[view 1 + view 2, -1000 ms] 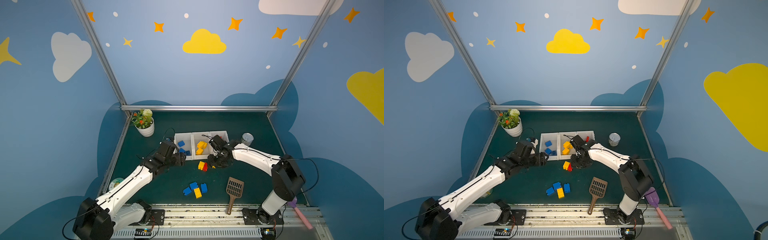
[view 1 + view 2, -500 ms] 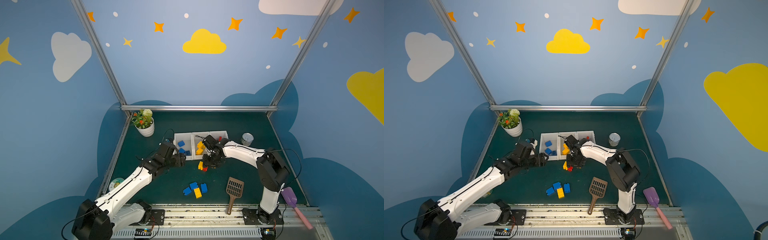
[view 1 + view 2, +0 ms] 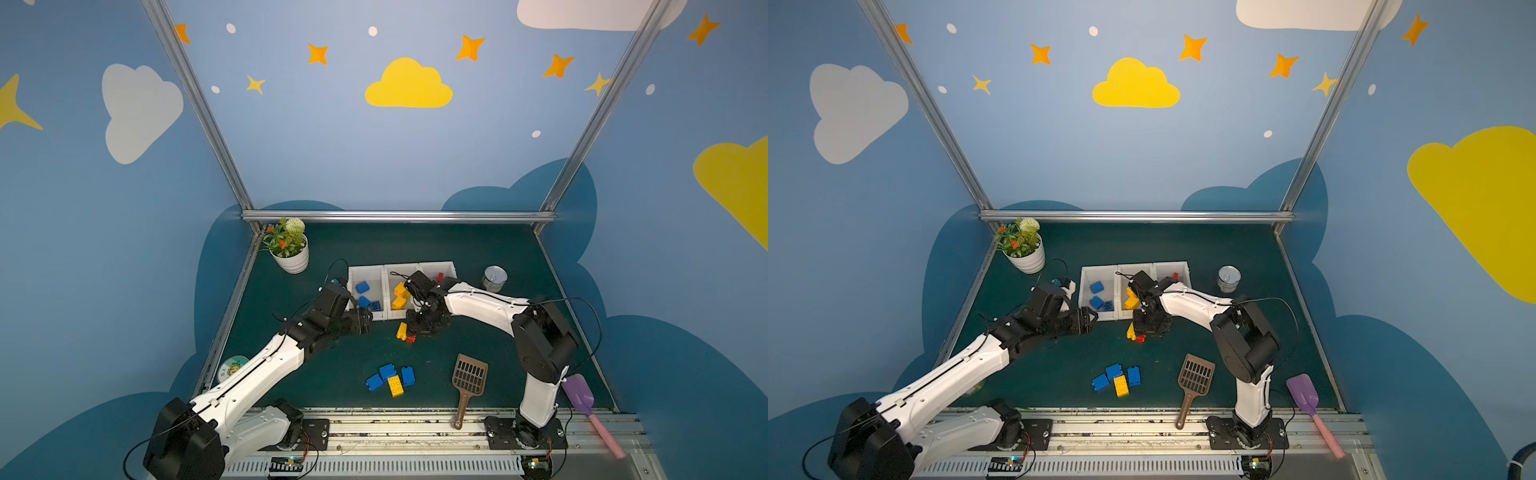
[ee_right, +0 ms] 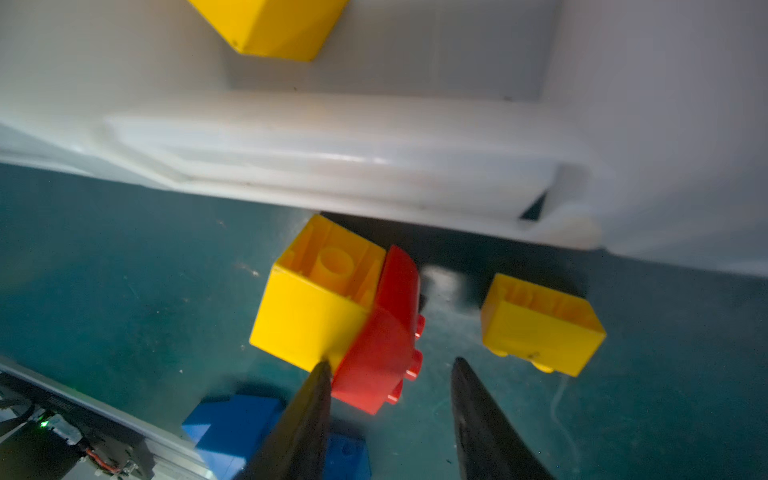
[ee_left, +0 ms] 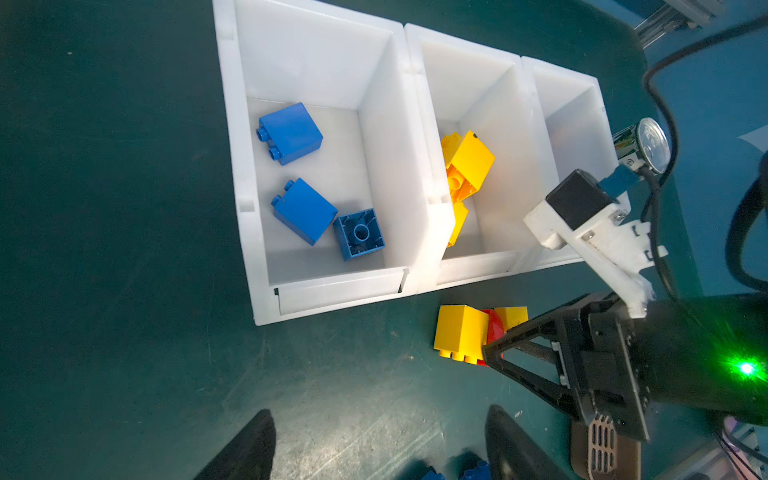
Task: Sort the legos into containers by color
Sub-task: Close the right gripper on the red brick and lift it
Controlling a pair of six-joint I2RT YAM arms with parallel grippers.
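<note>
Three white bins (image 3: 419, 266) stand in a row. The first holds blue legos (image 5: 291, 133), the middle one yellow legos (image 5: 467, 162), and a red piece (image 3: 440, 276) lies in the third. In front of the bins a red lego (image 4: 382, 345) leans on a yellow lego (image 4: 316, 307), with another yellow one (image 4: 540, 328) beside them. My right gripper (image 4: 390, 374) is down over the red lego, open; one finger (image 4: 320, 390) touches it and a gap remains at the other side. My left gripper (image 5: 380, 436) hovers open and empty left of the bins' front. Blue and yellow legos (image 3: 390, 380) lie nearer the front edge.
A potted plant (image 3: 291, 249) stands at the back left and a tin can (image 3: 494, 278) right of the bins. A brown slotted scoop (image 3: 469, 382) and a purple scoop (image 3: 579, 395) lie at the front right. A small disc (image 3: 232, 368) sits by the left edge.
My right gripper has shifted left and down onto the red and yellow legos, and its jaws have narrowed around the red one. The left arm has barely moved.
</note>
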